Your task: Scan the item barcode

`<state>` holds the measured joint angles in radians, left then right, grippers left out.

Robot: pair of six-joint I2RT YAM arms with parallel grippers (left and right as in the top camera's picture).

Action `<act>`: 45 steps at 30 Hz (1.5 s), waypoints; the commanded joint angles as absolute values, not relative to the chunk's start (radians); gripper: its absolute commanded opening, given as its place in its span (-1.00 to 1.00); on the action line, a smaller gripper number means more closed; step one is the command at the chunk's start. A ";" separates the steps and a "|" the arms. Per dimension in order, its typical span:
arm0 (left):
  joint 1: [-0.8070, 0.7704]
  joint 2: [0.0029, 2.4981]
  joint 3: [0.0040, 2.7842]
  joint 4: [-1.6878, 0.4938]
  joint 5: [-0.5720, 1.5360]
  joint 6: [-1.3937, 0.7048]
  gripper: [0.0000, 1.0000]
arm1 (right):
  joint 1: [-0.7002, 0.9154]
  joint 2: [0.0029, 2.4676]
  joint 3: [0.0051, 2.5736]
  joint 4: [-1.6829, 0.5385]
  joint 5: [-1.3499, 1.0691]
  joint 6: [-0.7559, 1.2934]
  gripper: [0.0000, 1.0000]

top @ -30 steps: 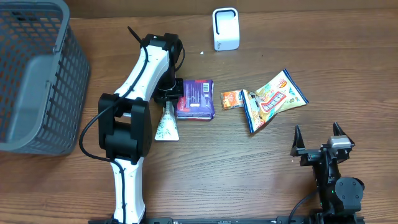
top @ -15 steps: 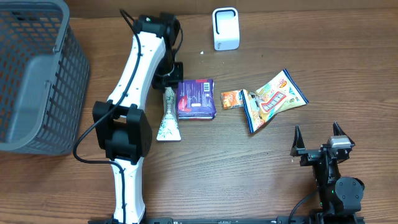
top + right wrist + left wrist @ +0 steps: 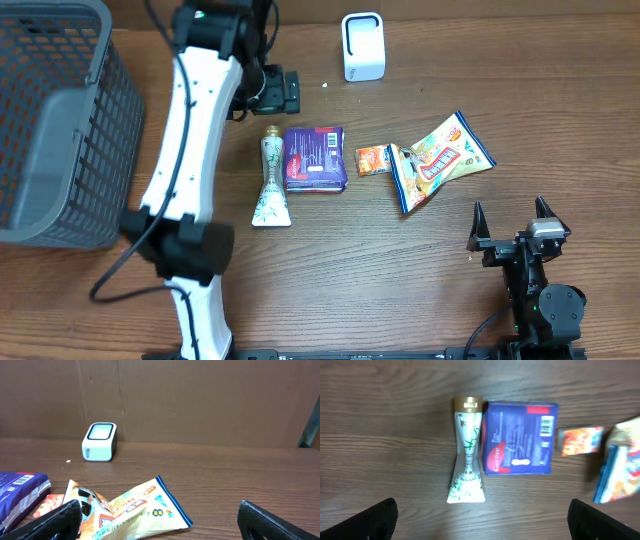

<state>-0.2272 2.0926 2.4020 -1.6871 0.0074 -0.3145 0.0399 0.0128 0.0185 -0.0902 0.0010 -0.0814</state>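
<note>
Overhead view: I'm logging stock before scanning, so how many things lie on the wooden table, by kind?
White squeeze tube with gold cap: 1
Purple rectangular soft pack: 1
Small orange sachet: 1
Yellow-and-blue foil snack bag: 1
White box-shaped scanner: 1
Grey plastic mesh basket: 1
Total: 6

The left end effector point(image 3: 288, 90) has opened and lifted off the tube point(image 3: 268, 185).

On my wooden table point(image 3: 350, 280), a grey mesh basket point(image 3: 110, 130) sits at nine o'clock. Near the centre lies a purple packet point(image 3: 314, 158). At its three o'clock an orange sachet point(image 3: 372, 160) lies just beside a crumpled yellow snack bag point(image 3: 437, 160).
</note>
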 commanded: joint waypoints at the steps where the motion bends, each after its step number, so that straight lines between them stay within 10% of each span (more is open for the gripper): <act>1: -0.225 1.946 2.423 -1.690 0.028 -0.321 1.00 | 0.039 0.003 0.008 -0.084 0.006 -0.076 1.00; 45: -0.225 1.664 1.789 -1.356 -0.010 -0.363 0.99 | 0.039 0.003 0.008 -0.078 0.010 -0.085 1.00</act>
